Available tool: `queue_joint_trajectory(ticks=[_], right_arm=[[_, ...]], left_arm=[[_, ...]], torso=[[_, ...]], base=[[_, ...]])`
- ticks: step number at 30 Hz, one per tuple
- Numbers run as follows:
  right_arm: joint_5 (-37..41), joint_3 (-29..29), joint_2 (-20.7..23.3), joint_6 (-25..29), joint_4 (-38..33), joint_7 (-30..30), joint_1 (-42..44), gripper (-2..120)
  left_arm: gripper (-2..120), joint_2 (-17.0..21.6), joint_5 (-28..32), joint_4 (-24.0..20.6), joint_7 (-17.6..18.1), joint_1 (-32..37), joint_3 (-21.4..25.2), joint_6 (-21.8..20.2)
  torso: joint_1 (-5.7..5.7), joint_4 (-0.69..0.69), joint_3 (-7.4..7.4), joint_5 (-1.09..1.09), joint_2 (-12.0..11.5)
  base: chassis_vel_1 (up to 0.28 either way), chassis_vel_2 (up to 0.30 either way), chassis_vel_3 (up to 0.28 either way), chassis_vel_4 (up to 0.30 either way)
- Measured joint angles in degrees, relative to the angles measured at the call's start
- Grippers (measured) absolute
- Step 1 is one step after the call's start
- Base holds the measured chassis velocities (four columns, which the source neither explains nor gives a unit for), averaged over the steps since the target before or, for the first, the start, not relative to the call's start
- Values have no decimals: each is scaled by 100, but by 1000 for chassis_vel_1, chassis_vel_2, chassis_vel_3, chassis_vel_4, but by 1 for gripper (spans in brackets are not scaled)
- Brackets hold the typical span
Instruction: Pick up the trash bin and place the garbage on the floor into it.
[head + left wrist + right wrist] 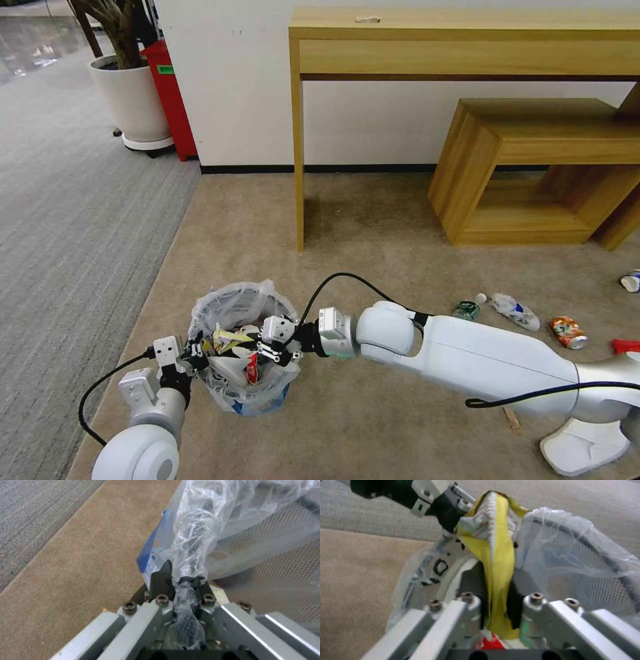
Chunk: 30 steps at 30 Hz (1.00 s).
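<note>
**Over the bin mouth, yellow wrapper pinched and ready to drop**

Near the carpet's left edge, where beige-tan short-pile floor [373,233] meets grey ribbed carpet [73,220], stands the small round mesh trash bin lined with a crinkly clear plastic bag [241,347], blue showing low down. Held at its near-left rim by the left gripper [181,580], fingers closed tight on the bag-wrapped rim. Reached in from the right, the right gripper [496,600], fingers clamped on a crumpled yellow wrapper [495,555], poised over the bin's open mouth. Already inside: something red and something white, not clear enough to name.

Scattered well to the right on the floor: a crushed green-labelled bottle [467,310], a clear crumpled bottle [515,311], a crushed orange-red can [568,332], a blue-and-white cup [631,281] at the frame's right edge, a red scrap [625,346], a thin wooden stick [512,421] and a white slipper [583,447] near the robot's base. Behind, against the wall, a pale wooden console table [467,47] and a low wooden open box-stool [533,167].

Probably best handled thus: wrapper centred well inside the rim before release, low enough to fall clear of the bag's loose folds; fingers opened fully, then drawn straight up to avoid snagging plastic. Bin kept steady and level meanwhile. Much litter yet to collect, so task roughly early to midway.
</note>
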State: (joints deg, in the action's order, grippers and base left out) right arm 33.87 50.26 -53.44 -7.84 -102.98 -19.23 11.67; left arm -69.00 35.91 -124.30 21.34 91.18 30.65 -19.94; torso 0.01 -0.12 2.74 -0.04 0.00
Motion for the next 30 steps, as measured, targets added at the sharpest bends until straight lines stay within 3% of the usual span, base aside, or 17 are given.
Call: queue_joint_trajectory(ticks=[4, 7, 12, 19, 22, 30], right_arm=[[-36, 36, -9, 10, 33, 0, 16, 28], [-73, 57, -59, 28, 105, 29, 66, 51], [-73, 57, -94, 43, 128, 54, 69, 64], [-69, 29, -147, 43, 147, 118, 133, 93], [-69, -8, -169, 67, 160, 150, 159, 99], [-14, -288, -181, 131, 66, 239, 268, 100]], left_arm=[[2, -4, 0, -4, 0, 1, 0, -1], [2, -18, -1, -30, 1, 22, 0, -2], [2, -18, -1, -37, 1, 25, 1, -3], [2, -30, 0, -36, 0, 26, 2, -3], [2, -36, 0, -16, -1, 26, 2, -4], [2, -28, 7, 66, -3, -5, 18, 1]], torso=[[0, 0, 0, 0, 0], [0, 0, 0, 0, 0], [0, 0, 0, 0, 0], [0, 0, 0, 0, 0], [0, 0, 0, 0, 0], [0, 0, 0, 0, 0]], base=[[0, 0, 0, 0], [0, 0, 0, 0], [0, 0, 0, 0], [0, 0, 0, 0], [0, 0, 0, 0], [0, 0, 0, 0]])
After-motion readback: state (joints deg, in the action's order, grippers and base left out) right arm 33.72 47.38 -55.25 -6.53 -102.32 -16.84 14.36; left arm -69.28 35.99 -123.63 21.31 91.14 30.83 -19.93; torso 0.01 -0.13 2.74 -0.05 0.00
